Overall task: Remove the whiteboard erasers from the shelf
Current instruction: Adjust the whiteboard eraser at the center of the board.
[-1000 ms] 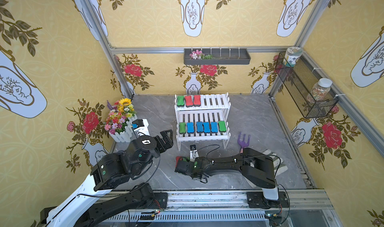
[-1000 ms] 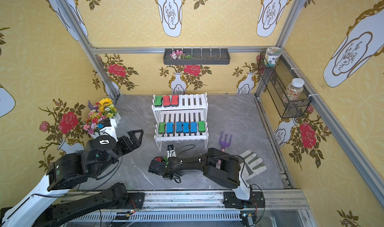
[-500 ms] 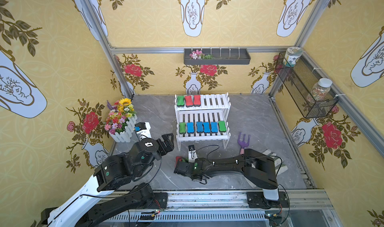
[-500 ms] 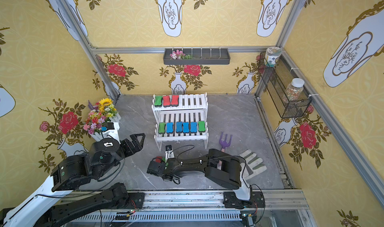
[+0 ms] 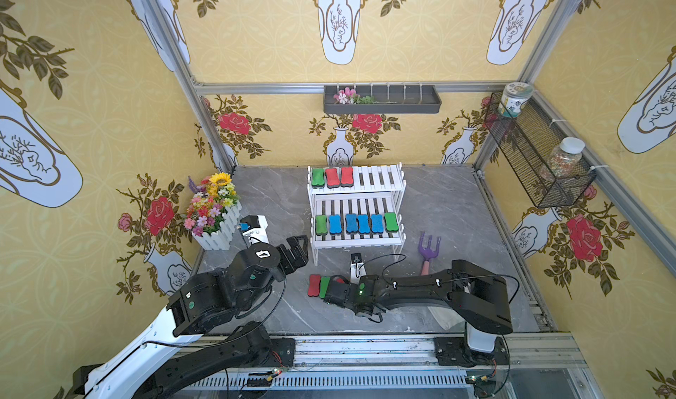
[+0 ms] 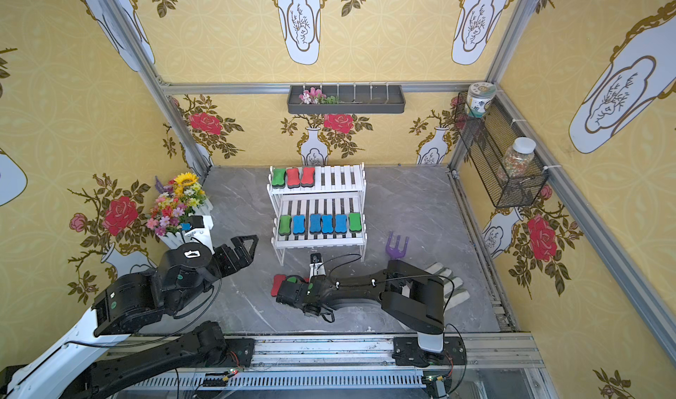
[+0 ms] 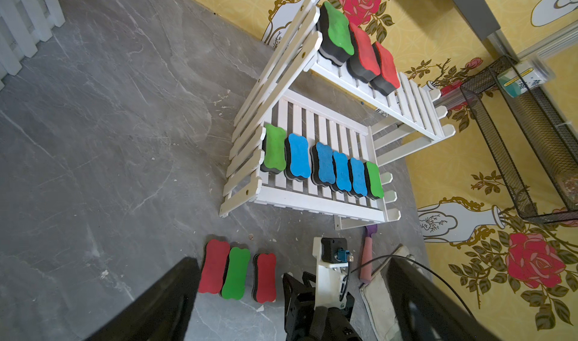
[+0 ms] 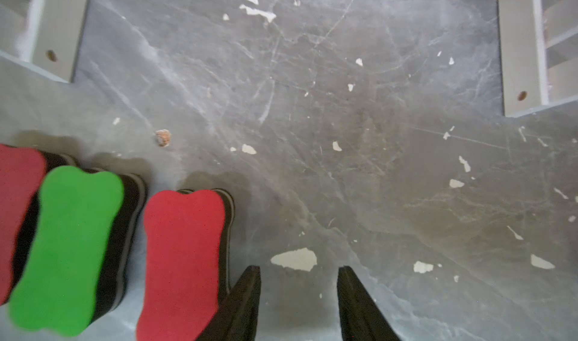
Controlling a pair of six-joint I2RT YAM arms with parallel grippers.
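Nine whiteboard erasers [image 5: 352,223] sit on the shelf [image 5: 380,179], three on its top step and six on its low step. In front of the shelf, a red eraser [image 7: 214,266], a green eraser [image 7: 236,272] and another red eraser [image 7: 265,277] lie on the worktop [image 5: 278,203]. The right gripper [image 8: 298,270] is just beside them, partly open and holding nothing. The left gripper [image 5: 300,249] is wide open and empty, near the shelf's front corner.

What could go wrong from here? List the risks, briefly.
1. The right gripper stands open with one finger right beside the nearer red eraser on the table; swinging away could shove it toward the green eraser.
2. On the lower tier of the shelf, three blue erasers sit packed together; gripping one may drag a neighbour off.
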